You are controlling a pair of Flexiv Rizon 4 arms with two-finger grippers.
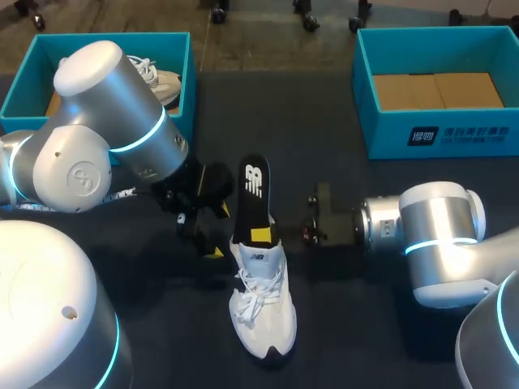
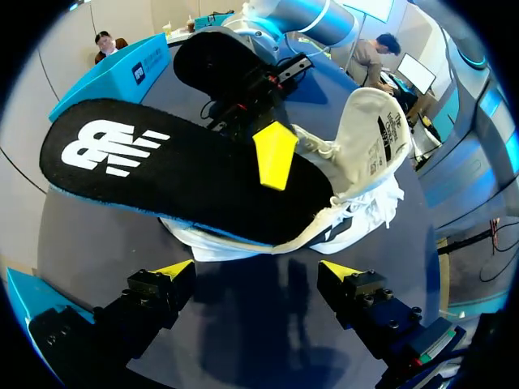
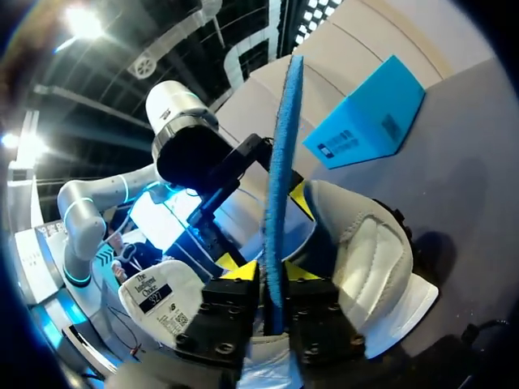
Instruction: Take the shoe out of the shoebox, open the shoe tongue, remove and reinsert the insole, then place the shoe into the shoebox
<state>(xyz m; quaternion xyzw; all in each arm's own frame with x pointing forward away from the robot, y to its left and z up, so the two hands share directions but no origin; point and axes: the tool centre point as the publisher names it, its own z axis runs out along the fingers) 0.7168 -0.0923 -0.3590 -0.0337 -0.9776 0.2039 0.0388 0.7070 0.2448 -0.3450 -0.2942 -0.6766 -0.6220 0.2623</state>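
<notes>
Two shoeboxes in the head view, left shoebox (image 1: 113,39) and right shoebox (image 1: 389,130); two shoes, a spare shoe (image 1: 162,81) in the left, the white shoe (image 1: 263,304) on the counter (image 1: 340,324); one insole (image 1: 255,190) half out of it. Left wrist view: your left pincer (image 2: 258,271) spread, empty, near the shoe. Right wrist view: right pincer (image 3: 272,275) loosely open around the insole. Insole step, I'd judge; next, slide it straight.

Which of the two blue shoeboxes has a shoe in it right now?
The left shoebox, at the table's far corner: a white shoe lies inside. The right shoebox shows only brown cardboard.
</notes>
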